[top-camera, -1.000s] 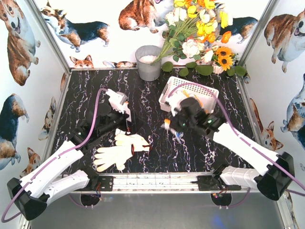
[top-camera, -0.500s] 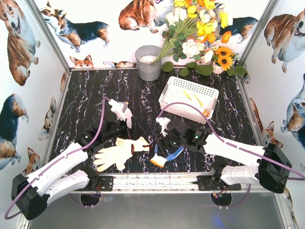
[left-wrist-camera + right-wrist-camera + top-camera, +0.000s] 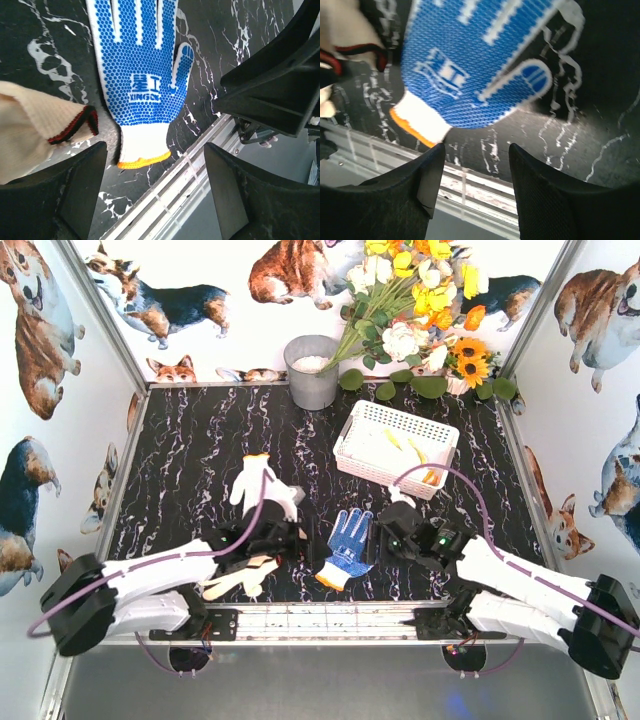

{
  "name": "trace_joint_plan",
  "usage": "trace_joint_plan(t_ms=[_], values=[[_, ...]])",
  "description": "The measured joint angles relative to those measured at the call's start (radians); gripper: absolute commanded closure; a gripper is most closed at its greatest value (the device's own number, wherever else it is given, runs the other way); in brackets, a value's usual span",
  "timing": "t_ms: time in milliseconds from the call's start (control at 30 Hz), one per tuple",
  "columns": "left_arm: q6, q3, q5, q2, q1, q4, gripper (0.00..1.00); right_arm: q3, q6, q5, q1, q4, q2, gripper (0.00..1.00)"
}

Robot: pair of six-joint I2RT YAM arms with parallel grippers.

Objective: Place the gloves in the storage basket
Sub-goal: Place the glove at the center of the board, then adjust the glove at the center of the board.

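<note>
The blue glove point(image 3: 348, 543) lies flat on the table point(image 3: 190, 440) at 6 o'clock, dotted palm up, its orange-edged cuff toward the near edge. The cream gloves point(image 3: 236, 578) lie just at its 9 o'clock. The basket point(image 3: 400, 416) stands well apart at 1 o'clock. Both wrist views look down on the same blue glove. The left gripper point(image 3: 155, 170) has its fingers spread wide and empty, and the right gripper point(image 3: 477, 165) is likewise spread, holding nothing.

The step in hand looks like taking a glove up for the basket. Since both arms crowd one spot, only one should go down. The right gripper is nearer the basket, so it suits the blue glove. It should drop onto the cuff or palm, pinch a fold of knit rather than scrape the table, and lift until the fingers hang clear. Then it can carry toward 1 o'clock and let go past the rim. The left gripper would do better on the cream gloves at 7 o'clock.

A second ago the blue glove dangled crumpled from the right gripper; now it is laid out and released. The left arm has swung from 10 o'clock down over the cream gloves.
</note>
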Motion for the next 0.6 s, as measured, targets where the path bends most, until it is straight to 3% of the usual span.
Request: trace_joint_plan(t_ms=[167, 600], values=[[-0.039, 0.007, 0.007, 0.126, -0.049, 0.078, 0.48, -0.028, 0.071, 0.017, -0.012, -0.031, 0.038, 0.59], [-0.069, 0.065, 0.009, 0.319, -0.099, 0.119, 0.58, -0.051, 0.106, 0.05, -0.02, 0.103, 0.201, 0.66]])
